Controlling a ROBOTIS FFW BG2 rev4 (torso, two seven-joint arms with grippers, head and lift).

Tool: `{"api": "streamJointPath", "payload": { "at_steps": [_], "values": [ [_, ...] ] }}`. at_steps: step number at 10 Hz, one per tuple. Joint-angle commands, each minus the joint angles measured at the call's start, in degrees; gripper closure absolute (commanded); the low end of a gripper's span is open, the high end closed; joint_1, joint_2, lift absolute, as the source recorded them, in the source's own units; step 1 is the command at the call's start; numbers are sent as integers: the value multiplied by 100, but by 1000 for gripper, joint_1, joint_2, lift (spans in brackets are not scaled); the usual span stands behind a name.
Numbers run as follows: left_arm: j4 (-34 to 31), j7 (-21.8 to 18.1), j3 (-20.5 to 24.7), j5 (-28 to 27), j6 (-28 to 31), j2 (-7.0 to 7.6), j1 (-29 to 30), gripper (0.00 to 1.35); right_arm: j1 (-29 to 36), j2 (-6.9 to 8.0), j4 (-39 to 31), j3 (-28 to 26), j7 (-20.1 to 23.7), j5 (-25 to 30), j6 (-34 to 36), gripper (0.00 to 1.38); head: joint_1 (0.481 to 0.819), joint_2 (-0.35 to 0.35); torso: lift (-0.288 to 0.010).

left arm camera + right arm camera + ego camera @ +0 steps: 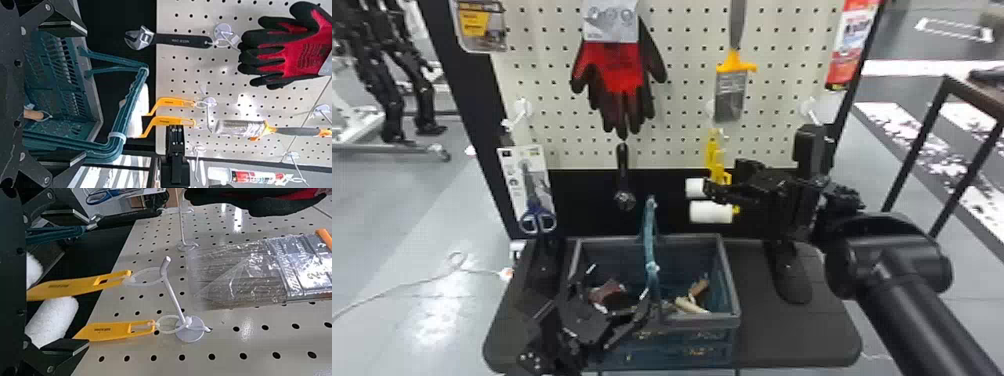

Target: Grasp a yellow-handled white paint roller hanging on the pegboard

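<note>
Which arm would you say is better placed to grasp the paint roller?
Right. The right gripper frames the paint roller with open jaws; the left gripper sits low at the basket.

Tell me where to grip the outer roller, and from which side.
Probably its yellow handle, just above the white sleeve: the handle is thin and flat, while the sleeve is round and thick. Come in from the front, jaws either side of the handle, so it can slide off the peg toward you.
</note>
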Motion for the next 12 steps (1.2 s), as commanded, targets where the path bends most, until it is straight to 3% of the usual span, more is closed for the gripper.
{"api": "streamJointPath", "payload": {
  "at_steps": [1, 2, 3, 7, 9, 12],
  "values": [
    [103, -47, -31, -9, -18, -53, -105, 209, -42, 7, 56, 7, 0, -88, 50, 240, 549, 0, -100],
    [129, -64, -22, -17, -9, -97, -96, 209, -42, 15, 109, 7, -35, -141, 24, 726, 549, 0, -100],
    [129, -91, 22, -17, -44, -132, -61, 209, -34, 50, 161, 7, -53, -159, -20, 1067, 549, 0, -100],
    [85, -135, 75, -211, -150, -114, -35, 209, 19, 24, 91, 60, 70, -53, 59, 1159, 549, 0, -100],
    [23, -91, 189, -255, -123, -238, 97, 209, 54, 24, 91, 60, 132, -44, 59, 1167, 549, 0, -100],
    [-29, -91, 251, -290, -123, -281, 159, 209, 54, 33, 126, 60, 141, -53, -3, 1170, 549, 0, -100]
  ]
}}
